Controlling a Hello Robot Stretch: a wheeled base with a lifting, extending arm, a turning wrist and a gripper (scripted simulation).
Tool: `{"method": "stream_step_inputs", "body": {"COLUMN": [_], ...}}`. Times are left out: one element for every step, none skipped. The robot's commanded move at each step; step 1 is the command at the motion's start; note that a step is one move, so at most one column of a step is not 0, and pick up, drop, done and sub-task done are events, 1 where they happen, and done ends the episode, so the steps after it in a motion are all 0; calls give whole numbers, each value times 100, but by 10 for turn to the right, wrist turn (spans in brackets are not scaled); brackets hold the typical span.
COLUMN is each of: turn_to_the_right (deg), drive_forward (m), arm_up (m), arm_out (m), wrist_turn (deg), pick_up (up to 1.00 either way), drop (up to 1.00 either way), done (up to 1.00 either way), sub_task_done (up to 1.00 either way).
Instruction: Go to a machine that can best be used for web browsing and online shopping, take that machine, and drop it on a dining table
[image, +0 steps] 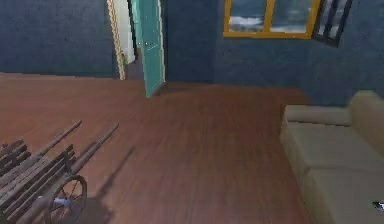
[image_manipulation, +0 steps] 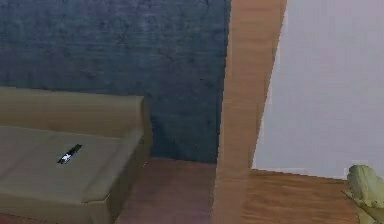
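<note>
Beige sofa (image_manipulation: 60, 115) sitting against the blue wall (image_manipulation: 100, 50), teal door (image: 150, 45) hanging ajar.
A small dark object (image_manipulation: 69, 154) is lying on the sofa's seat; claw's state and the machine's whereabouts: cannot tell.

Mottled blue walls (image: 60, 35), red-brown plank floor (image: 190, 130)
Teal door (image: 150, 45) in a cream frame (image: 121, 40) at eleven o'clock, yellow-framed window (image: 270, 18) at one, tan sofa (image: 335, 150) at four, dark brown cart (image: 35, 175) at eight.

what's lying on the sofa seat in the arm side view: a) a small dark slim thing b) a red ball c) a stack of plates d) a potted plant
a: a small dark slim thing lies flat on the seat cushion of the tan sofa.
</note>
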Motion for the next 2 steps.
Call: {"method": "stream_step_inputs", "body": {"turn_to_the_right": [-120, 0], "drive_forward": [0, 100], "arm_up": [0, 0], "arm_out": [0, 0], "wrist_turn": [0, 0], "pick_up": [0, 0], "drop": [0, 0], "done": [0, 0], "sub_task_done": [0, 0]}}
